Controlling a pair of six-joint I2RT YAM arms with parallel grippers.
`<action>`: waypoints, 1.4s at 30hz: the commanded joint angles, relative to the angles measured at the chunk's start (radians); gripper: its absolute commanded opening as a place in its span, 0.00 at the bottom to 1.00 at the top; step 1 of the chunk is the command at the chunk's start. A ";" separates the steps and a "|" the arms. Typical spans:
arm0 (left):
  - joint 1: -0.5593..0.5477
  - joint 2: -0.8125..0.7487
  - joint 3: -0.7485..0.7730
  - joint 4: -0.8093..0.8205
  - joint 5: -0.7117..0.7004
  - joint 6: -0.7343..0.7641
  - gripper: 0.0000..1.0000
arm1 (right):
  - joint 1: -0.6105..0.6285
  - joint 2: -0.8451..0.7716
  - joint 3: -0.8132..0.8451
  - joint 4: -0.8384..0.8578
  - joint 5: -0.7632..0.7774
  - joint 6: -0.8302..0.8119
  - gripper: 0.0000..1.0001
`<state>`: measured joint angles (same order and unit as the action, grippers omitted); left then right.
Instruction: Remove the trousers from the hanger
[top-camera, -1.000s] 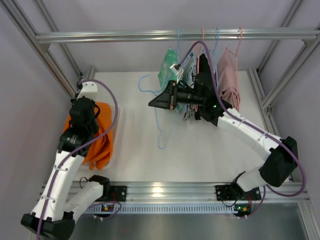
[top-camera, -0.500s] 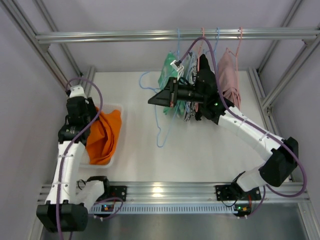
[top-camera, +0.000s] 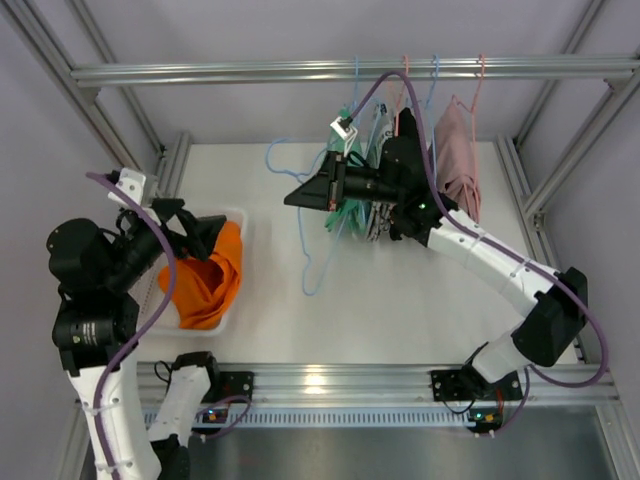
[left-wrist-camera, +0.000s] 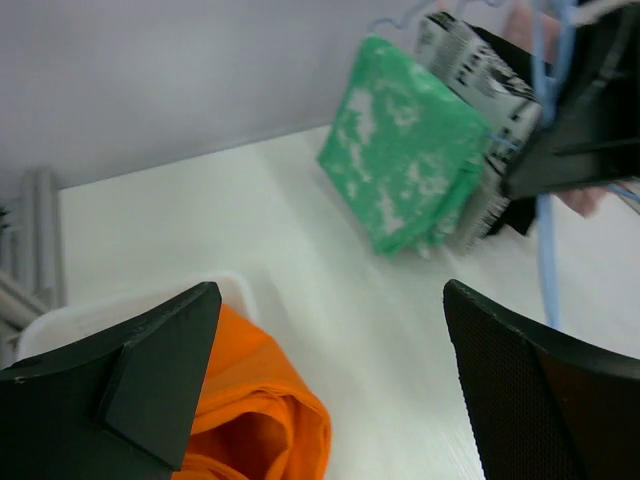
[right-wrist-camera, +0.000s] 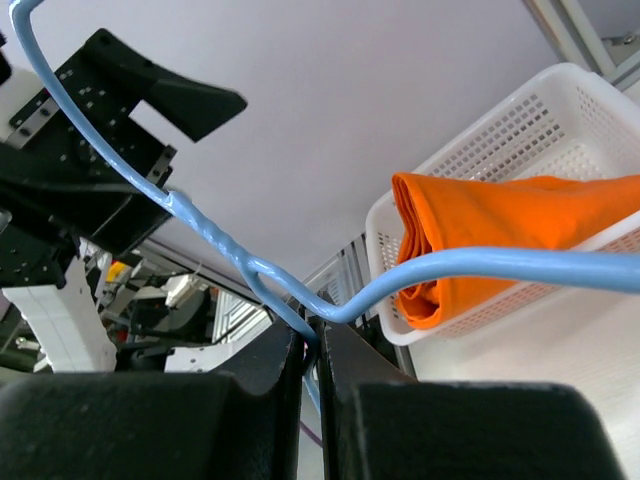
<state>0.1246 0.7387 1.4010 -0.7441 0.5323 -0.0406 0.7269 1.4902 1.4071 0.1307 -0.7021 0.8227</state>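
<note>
The trousers (top-camera: 205, 285) lie bunched in the basket (right-wrist-camera: 540, 120) at 9 o'clock on the table, well apart from the hanger (right-wrist-camera: 500, 263), so the removal looks done. The right gripper (right-wrist-camera: 312, 345) pinches the bare hanger just below its twisted neck, above the table's middle toward 12 o'clock. The left gripper (left-wrist-camera: 330, 295) hangs spread wide and empty high above the basket.

As I judge it, the thin wire could pivot or slip in that narrow pinch. The hanger also sits just beside the green garment (left-wrist-camera: 410, 170) at 1 o'clock and could snag it. The cloth rides high against the basket's 3 o'clock rim and might spill out if the left fingers brush it.
</note>
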 joint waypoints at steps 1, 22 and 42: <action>0.004 0.095 0.035 -0.164 0.272 0.031 0.96 | 0.052 0.022 0.079 0.093 0.058 0.027 0.00; 0.004 0.031 -0.172 0.172 0.531 -0.263 0.75 | 0.161 0.177 0.271 0.150 0.145 0.165 0.00; 0.004 -0.039 -0.263 0.443 0.555 -0.489 0.75 | 0.187 0.128 0.311 0.138 0.141 0.199 0.00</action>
<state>0.1246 0.6613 1.1461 -0.3672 1.0836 -0.4763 0.8875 1.6691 1.6642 0.1909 -0.5415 1.0153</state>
